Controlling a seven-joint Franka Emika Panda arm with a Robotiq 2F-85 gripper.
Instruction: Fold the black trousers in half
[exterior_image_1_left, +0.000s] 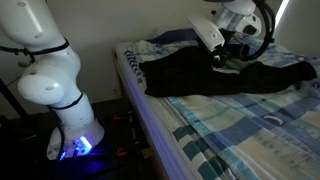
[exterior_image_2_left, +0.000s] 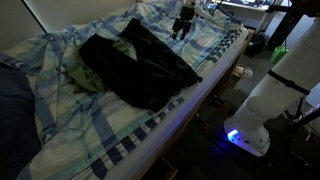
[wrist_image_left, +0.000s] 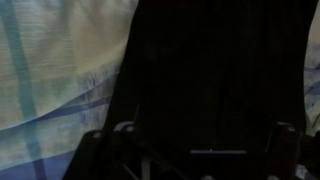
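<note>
The black trousers (exterior_image_1_left: 220, 75) lie spread across the blue-and-white plaid bed, a dark limp heap in both exterior views (exterior_image_2_left: 140, 65). My gripper (exterior_image_1_left: 222, 52) hangs above the middle of them, near the far side of the bed (exterior_image_2_left: 183, 27). In the wrist view the black trousers (wrist_image_left: 210, 70) fill most of the picture. The gripper (wrist_image_left: 203, 133) stands open over them, its two fingers far apart at the bottom edge, with nothing held between them.
The plaid bedsheet (wrist_image_left: 50, 70) shows beside the trousers. A green cloth (exterior_image_2_left: 88, 78) lies at their edge and a dark pillow (exterior_image_2_left: 12, 110) sits at the bed's end. The robot base (exterior_image_1_left: 70, 135) stands on the floor beside the bed edge (exterior_image_2_left: 175, 120).
</note>
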